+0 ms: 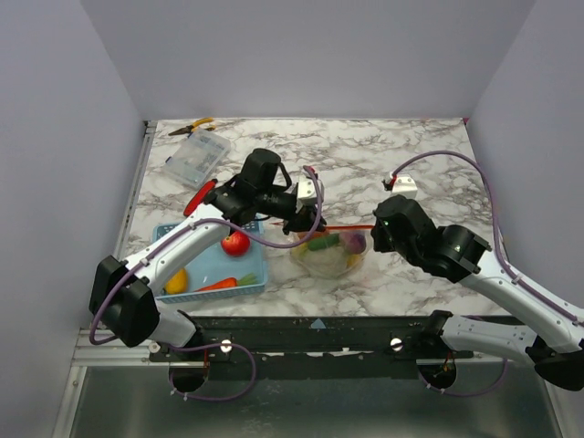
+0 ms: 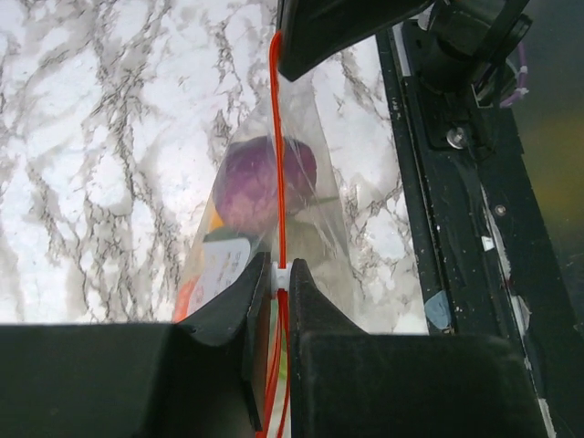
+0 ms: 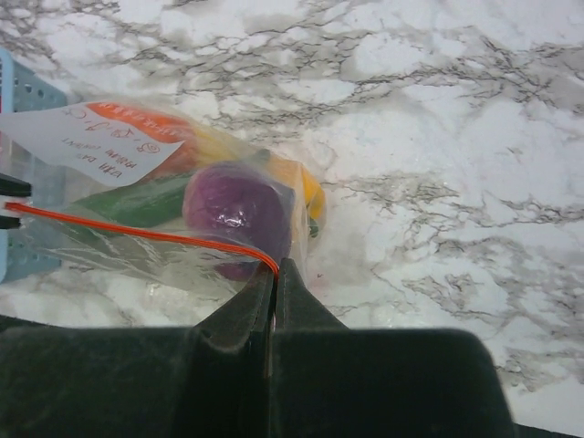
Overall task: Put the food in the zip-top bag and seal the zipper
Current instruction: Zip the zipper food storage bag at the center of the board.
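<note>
The zip-top bag point(image 1: 328, 260) hangs between my two grippers near the table's front, holding a purple onion point(image 2: 260, 182), a green piece point(image 3: 137, 201) and a yellow piece point(image 3: 312, 190). Its red-orange zipper point(image 1: 338, 225) is stretched taut between them. My left gripper point(image 2: 281, 274) is shut on the zipper at its white slider, at the bag's left end point(image 1: 297, 222). My right gripper point(image 3: 276, 269) is shut on the zipper's right end point(image 1: 375, 227). A red tomato point(image 1: 235, 243), an orange carrot point(image 1: 219, 285) and a yellow piece point(image 1: 176, 281) lie in the blue basket.
The blue mesh basket point(image 1: 251, 272) stands left of the bag under the left arm. A rigid clear box point(image 1: 196, 157) and a yellow-handled tool point(image 1: 193, 126) lie at the back left. The table's front edge and black rail point(image 2: 474, 237) run close to the bag.
</note>
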`<state>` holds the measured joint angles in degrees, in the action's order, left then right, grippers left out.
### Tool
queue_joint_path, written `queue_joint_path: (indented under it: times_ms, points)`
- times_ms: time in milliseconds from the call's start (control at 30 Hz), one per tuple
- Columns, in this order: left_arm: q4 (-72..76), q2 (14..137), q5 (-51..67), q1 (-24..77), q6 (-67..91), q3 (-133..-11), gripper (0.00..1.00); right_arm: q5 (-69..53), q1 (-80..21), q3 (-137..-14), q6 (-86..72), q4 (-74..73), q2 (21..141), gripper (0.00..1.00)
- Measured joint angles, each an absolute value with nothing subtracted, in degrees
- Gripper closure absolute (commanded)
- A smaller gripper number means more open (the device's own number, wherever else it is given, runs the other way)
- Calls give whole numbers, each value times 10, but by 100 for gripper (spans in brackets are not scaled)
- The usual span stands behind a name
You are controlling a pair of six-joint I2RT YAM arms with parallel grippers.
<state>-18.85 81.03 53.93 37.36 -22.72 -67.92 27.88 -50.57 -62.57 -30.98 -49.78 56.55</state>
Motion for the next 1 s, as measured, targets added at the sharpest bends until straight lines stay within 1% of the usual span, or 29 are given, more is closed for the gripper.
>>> queue_joint_path:
  times_ms: [367, 1000]
  points:
    - [-222, 777, 490, 331, -267, -673, 100, 337, -506, -626, -352, -522, 566, 100]
    - [-219, 751, 432, 256, -307, -628, 100, 358, -506, -626, -365, -531, 566, 100]
